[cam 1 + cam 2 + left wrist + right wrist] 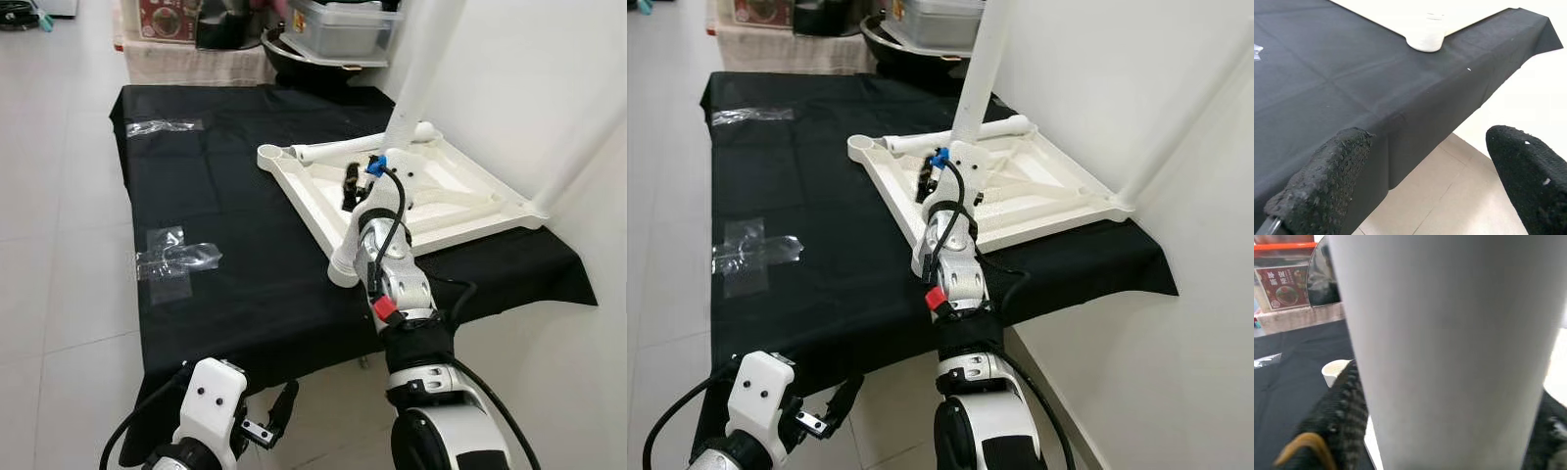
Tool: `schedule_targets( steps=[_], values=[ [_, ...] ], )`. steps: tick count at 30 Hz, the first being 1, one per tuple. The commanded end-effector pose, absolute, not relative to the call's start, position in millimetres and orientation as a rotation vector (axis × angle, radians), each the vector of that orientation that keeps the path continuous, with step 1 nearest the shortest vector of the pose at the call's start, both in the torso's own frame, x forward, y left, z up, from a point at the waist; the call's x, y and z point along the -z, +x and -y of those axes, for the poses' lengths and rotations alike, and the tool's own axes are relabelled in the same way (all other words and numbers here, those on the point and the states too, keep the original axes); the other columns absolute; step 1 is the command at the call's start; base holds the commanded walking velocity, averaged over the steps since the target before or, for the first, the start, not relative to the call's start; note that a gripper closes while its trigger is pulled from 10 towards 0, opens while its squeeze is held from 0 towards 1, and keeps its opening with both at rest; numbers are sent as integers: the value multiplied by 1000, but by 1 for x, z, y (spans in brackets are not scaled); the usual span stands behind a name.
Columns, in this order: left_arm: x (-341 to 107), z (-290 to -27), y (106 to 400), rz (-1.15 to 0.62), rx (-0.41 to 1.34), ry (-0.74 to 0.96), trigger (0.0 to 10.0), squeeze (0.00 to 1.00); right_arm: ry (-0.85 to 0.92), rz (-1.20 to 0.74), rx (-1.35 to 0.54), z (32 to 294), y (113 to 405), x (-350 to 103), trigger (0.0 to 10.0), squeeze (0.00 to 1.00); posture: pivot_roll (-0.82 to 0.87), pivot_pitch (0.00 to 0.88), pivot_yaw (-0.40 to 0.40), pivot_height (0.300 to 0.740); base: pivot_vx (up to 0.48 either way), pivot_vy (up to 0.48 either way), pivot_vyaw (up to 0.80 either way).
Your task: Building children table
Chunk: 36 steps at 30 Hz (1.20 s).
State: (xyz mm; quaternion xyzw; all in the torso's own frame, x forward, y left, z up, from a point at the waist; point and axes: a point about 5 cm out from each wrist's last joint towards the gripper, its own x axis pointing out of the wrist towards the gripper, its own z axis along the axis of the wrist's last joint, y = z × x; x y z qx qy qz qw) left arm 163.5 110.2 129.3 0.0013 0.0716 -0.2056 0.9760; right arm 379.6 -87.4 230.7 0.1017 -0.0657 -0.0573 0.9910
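I have my right gripper (364,176) closed around a white table leg (980,69), held upright over the upturned tabletop (1038,191) that lies on the black cloth (245,255) at the far right, by the wall. I judge this the leg-fitting step — its foot sits near the near corner socket. Next I must line it up square and press or twist it home. My left gripper (1425,196) hangs open by the near table edge, idle.

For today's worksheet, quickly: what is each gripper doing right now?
Left gripper: open, empty, low by the near edge of the black-covered table.
Right gripper: shut on the upright white table leg.
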Motion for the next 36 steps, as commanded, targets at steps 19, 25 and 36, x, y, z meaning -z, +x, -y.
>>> schedule_targets(
  steps=[19,25,36],
  values=[
    [-127,-107,163,-156,424,-6,10000,0,197,87,-1209,118,374,-238,10000,0,169,115,-183,740,0,0,0],
    [-128,-107,162,-156,422,-8,10000,0,172,43,-1374,103,372,-236,10000,0,173,117,-180,740,0,0,0],
    [-128,-106,161,-155,421,-14,10000,0,120,74,-1453,72,369,-232,0,0,174,114,-185,740,0,0,0]
  ],
)
